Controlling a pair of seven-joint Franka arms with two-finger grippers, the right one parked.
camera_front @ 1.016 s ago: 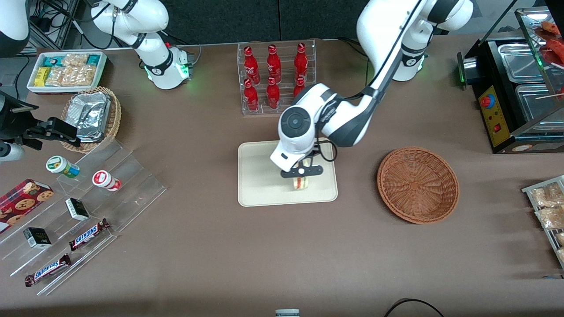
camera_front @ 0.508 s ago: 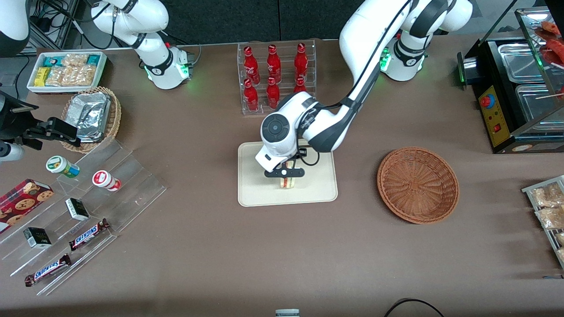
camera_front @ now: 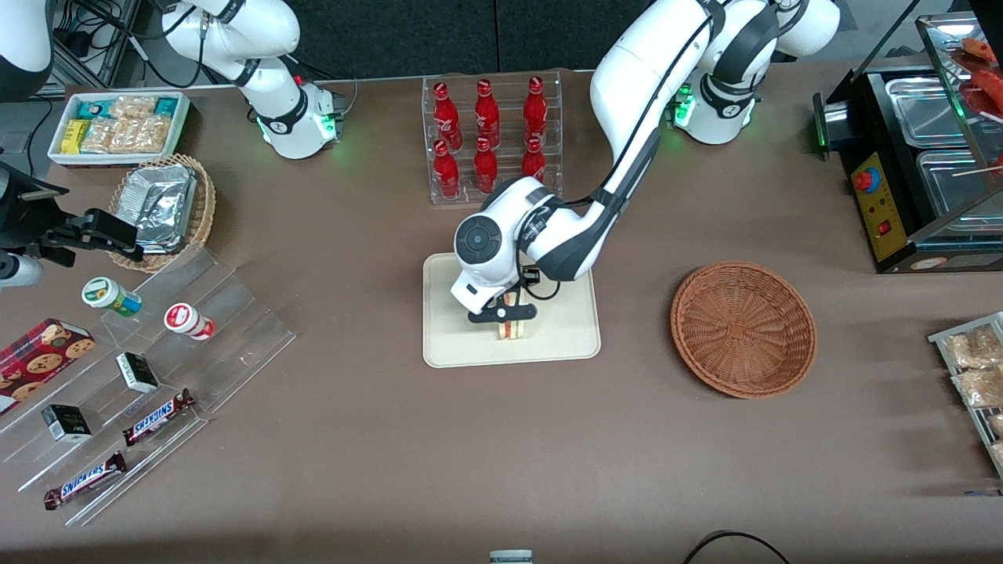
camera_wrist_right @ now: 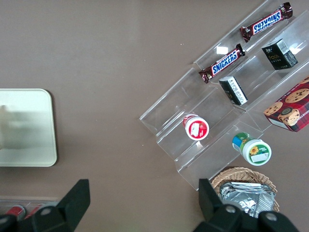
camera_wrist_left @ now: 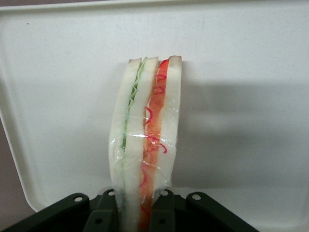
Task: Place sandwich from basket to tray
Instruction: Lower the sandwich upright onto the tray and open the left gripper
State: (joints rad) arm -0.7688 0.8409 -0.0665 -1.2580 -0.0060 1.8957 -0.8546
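The sandwich (camera_front: 511, 329), white bread wrapped in clear film with red and green filling, stands on edge over the cream tray (camera_front: 447, 345). My left gripper (camera_front: 504, 313) is shut on it from above. In the left wrist view the dark fingers (camera_wrist_left: 104, 212) press both bread faces of the sandwich (camera_wrist_left: 145, 130), with the tray (camera_wrist_left: 241, 145) floor right below its tip; I cannot tell whether they touch. The reddish-brown wicker basket (camera_front: 743, 329) lies empty beside the tray, toward the working arm's end of the table.
A clear rack of red bottles (camera_front: 490, 137) stands just farther from the camera than the tray. Acrylic steps with snacks (camera_front: 149, 368), a tan basket of foil packets (camera_front: 164, 207) and a white bin (camera_front: 117, 125) lie toward the parked arm's end. A food warmer (camera_front: 925, 157) sits at the working arm's end.
The left arm has carried the sandwich a short way across the tray toward the parked arm's end and lowered slightly. The grip has stayed shut.
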